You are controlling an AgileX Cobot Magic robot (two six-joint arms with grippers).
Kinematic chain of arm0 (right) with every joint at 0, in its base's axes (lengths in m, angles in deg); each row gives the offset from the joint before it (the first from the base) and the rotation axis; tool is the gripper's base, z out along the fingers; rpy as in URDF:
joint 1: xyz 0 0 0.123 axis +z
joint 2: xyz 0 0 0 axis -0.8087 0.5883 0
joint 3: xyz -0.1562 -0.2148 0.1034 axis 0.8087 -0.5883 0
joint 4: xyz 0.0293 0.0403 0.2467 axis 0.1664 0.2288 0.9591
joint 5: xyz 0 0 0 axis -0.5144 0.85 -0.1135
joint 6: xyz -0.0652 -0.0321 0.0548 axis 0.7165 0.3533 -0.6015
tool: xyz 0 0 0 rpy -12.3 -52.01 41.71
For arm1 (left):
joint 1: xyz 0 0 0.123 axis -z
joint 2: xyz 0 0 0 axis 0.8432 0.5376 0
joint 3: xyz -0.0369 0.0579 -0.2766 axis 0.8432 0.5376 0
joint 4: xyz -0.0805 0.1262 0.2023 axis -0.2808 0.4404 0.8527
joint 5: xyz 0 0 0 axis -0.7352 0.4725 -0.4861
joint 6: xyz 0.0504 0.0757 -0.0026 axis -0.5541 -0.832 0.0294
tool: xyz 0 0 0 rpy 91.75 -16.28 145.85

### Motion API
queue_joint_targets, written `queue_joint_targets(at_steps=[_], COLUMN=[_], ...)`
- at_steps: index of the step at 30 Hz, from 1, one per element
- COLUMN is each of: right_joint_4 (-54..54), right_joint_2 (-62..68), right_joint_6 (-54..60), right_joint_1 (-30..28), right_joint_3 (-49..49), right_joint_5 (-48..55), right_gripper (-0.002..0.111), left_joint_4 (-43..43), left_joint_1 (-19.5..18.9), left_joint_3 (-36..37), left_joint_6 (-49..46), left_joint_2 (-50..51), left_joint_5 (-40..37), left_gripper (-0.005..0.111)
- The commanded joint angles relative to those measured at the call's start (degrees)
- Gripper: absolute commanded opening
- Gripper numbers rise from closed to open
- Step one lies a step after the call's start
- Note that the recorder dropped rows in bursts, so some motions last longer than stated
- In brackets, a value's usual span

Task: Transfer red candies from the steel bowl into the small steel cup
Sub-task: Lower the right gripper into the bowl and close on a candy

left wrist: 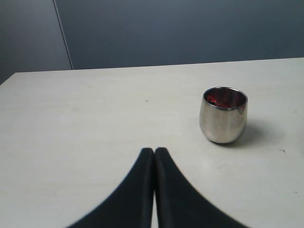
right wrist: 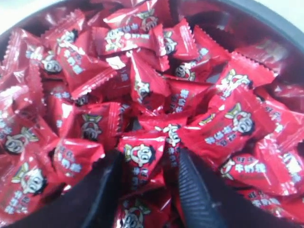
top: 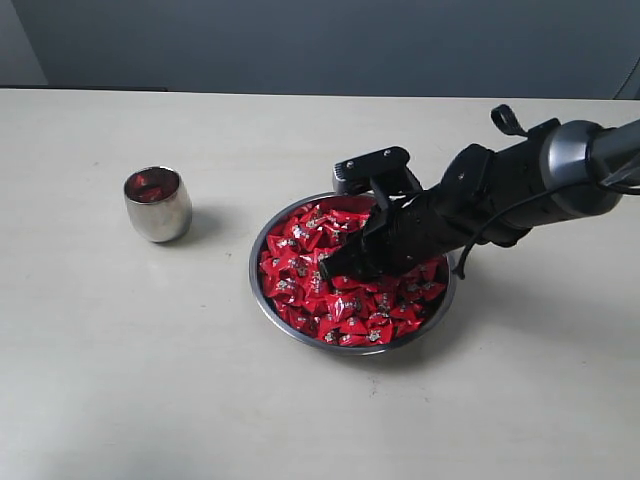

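Note:
The steel bowl (top: pixel 258 250) sits right of the table's middle, heaped with red candies (top: pixel 345 308). My right gripper (top: pixel 336 268) reaches down into the heap from the right. In the right wrist view its black fingers (right wrist: pixel 192 190) stand apart in the red candies (right wrist: pixel 142 85), open, with one candy (right wrist: pixel 145 159) lying between them. The bowl's wall (right wrist: pixel 266 21) shows at the edge. The small steel cup (top: pixel 157 205) stands upright to the left, with red showing inside (left wrist: pixel 224 98). My left gripper (left wrist: pixel 154 150) is shut and empty above bare table, short of the cup (left wrist: pixel 223 116).
The pale table top (top: pixel 120 360) spreads around bowl and cup, with a grey wall (top: pixel 300 40) behind its far edge. The right arm (top: pixel 520 185) slants over the bowl's right rim. The left arm does not show in the exterior view.

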Motion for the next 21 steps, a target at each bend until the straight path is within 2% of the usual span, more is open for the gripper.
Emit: queue_joint_targets(at_steps=[1,21], right_joint_4=[0.1,0.0], right_joint_2=[1.2,0.6], right_joint_6=[0.2,0.2], right_joint_1=[0.0,0.0], right_joint_3=[0.5,2.0], right_joint_5=[-0.5,0.7], right_gripper=[0.039,0.039], left_joint_4=[-0.1,-0.1], left_joint_1=[0.0,0.0], left_joint_3=[0.2,0.2], left_joint_6=[0.1,0.1], left_joint_2=[-0.3,-0.3], left_joint_5=[0.1,0.1], left_gripper=[0.0,0.0])
